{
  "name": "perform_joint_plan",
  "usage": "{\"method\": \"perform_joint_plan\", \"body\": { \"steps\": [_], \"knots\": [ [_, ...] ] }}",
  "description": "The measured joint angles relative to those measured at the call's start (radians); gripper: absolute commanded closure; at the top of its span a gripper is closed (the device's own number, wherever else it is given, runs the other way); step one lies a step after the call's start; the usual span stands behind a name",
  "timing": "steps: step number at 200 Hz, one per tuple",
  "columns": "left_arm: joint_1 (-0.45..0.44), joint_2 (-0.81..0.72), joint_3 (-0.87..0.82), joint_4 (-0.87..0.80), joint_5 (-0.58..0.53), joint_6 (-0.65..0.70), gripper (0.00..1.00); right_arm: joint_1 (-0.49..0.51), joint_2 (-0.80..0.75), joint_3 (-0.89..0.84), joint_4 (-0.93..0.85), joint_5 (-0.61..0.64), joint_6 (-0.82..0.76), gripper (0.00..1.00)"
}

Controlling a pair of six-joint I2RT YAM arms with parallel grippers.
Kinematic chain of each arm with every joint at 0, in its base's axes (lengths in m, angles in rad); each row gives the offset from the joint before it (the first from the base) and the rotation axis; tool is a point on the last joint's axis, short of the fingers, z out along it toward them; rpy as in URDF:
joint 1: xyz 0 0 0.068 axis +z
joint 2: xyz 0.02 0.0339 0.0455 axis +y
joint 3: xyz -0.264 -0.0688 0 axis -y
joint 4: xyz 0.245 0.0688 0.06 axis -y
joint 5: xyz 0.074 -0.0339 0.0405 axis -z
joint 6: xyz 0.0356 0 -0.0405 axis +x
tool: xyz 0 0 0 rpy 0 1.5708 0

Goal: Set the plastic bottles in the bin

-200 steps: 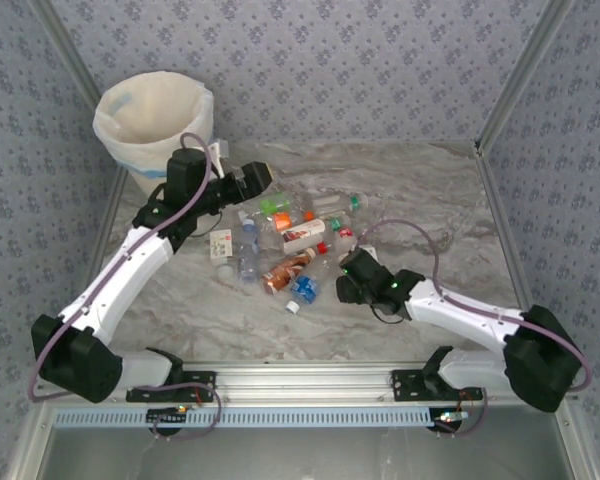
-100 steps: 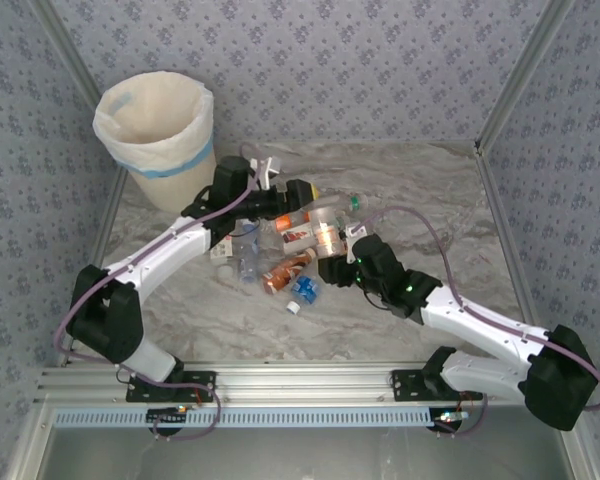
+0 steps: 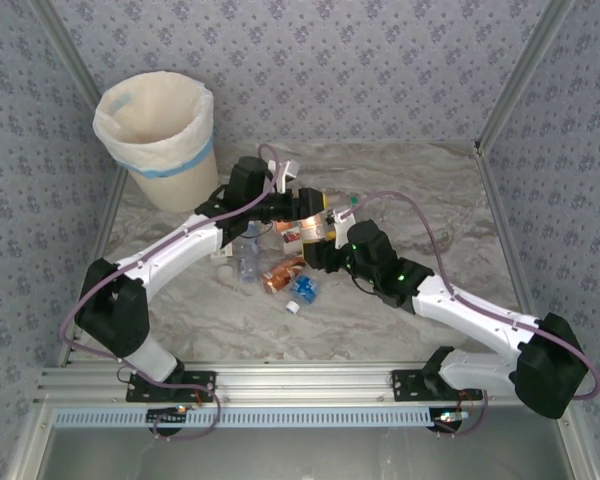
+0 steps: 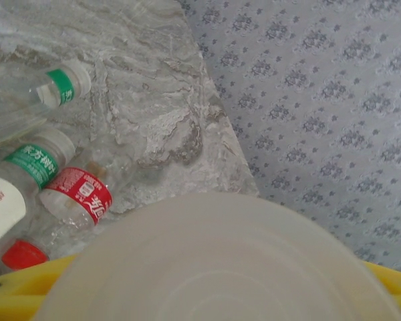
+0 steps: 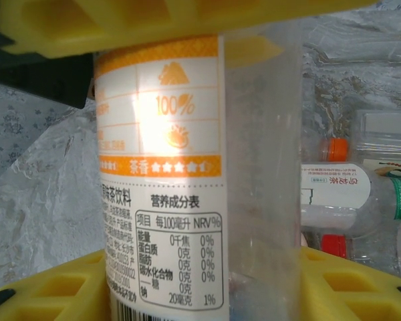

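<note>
Writing on the bottle (image 5: 160,180) before the right wrist camera: orange band, "100%", a row of stars, then a Chinese nutrition table headed "NRV%" with a column of 0% figures. Clamped across its body by the right gripper (image 5: 204,287), yellow pads (image 5: 53,287) at 5 and 7 o'clock, more yellow across it at 12. At 3 o'clock, lying bottles (image 5: 341,194): white label in dark Chinese print, orange and red caps.

Under the left wrist camera, a green label (image 4: 33,164) and a red label (image 4: 80,194), white Chinese characters on both, readable on the green one. Around a pale round translucent end (image 4: 220,254), the left gripper (image 4: 214,301); clamped or loose, cannot tell.

From above, bin (image 3: 155,120) at 10 o'clock in the corner of the walls (image 3: 330,60), well apart from the grippers at centre. Bare table (image 3: 460,180) open from 1 to 4 o'clock.

Against half a second back: right gripper raised toward 12, left gripper farther from the bin.
</note>
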Motion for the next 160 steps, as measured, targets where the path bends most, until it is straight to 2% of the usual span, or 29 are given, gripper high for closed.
{"method": "perform_joint_plan", "body": {
  "steps": [23,73,83,118,160],
  "knots": [
    [0.000,0.000,0.000,0.001,-0.003,0.010,0.49,0.000,0.003,0.000,0.001,-0.003,0.000,0.42],
    [0.000,0.000,0.000,-0.022,-0.039,0.016,0.56,0.000,0.005,0.037,-0.048,-0.004,-0.029,0.05],
    [0.000,0.000,0.001,-0.037,-0.061,0.024,0.57,0.000,0.005,0.049,-0.064,0.004,-0.045,0.00],
    [0.022,-0.028,0.002,-0.121,-0.185,0.066,0.59,0.000,0.002,0.058,-0.122,0.090,-0.048,0.00],
    [0.060,-0.112,0.090,-0.270,-0.449,0.225,0.58,-0.007,-0.023,0.058,-0.169,0.243,-0.010,0.00]
  ]
}}
